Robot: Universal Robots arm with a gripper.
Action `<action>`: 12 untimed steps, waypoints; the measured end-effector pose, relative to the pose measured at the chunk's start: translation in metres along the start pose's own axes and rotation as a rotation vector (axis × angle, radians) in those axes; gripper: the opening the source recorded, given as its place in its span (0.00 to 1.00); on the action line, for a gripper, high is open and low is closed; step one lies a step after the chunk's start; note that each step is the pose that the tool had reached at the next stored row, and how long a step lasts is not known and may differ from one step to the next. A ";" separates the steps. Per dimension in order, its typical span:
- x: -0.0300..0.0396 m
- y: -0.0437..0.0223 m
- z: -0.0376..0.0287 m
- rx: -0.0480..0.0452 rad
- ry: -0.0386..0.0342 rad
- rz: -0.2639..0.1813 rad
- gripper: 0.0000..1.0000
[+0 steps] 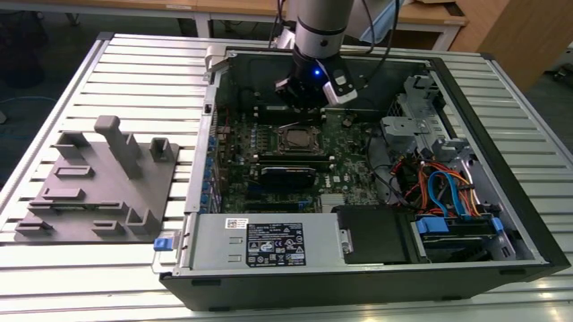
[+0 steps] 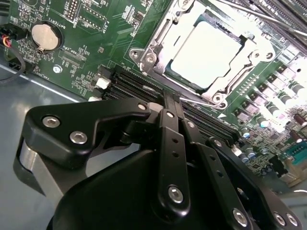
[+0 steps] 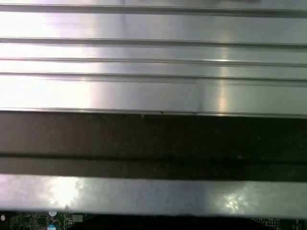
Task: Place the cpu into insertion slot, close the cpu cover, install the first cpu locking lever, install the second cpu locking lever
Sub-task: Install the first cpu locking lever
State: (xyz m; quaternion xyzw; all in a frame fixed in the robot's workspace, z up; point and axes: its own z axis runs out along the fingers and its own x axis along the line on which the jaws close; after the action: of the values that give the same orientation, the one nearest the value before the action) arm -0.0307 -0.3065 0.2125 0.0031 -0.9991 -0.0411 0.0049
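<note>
A grey fixture block (image 1: 98, 181) lay on the desk (image 1: 134, 60), well left of the insertion slot (image 1: 299, 139). The cpu (image 2: 205, 50) sat in that slot, the cpu cover (image 2: 154, 45) shut over its edges. The hand (image 2: 171, 103), fingers (image 2: 168, 115) pressed together and empty, hovered just beside the slot above the black memory slots (image 2: 139, 86). Coloured cables (image 1: 447, 188) lay right of the slot.

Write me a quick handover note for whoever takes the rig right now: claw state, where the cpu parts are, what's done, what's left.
Claw: fingers together, holding nothing, hovering over the motherboard just beside the insertion slot.
Cpu: seated in the slot, silver face up.
Cpu cover: lies down over the cpu, framing it.
Done: cpu placed, cover closed.
Left: the locking levers; a thin lever runs along the socket's side, and I cannot tell if it is latched.
</note>
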 end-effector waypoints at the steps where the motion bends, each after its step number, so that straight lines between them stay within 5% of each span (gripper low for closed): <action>1: -0.0002 0.0000 0.0005 -0.0001 -0.0002 0.003 0.10; 12: -0.0020 -0.0005 0.0058 -0.0003 -0.0019 0.022 0.10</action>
State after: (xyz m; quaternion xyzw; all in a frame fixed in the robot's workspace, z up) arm -0.0288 -0.3065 0.2067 -0.0081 -0.9991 -0.0412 0.0044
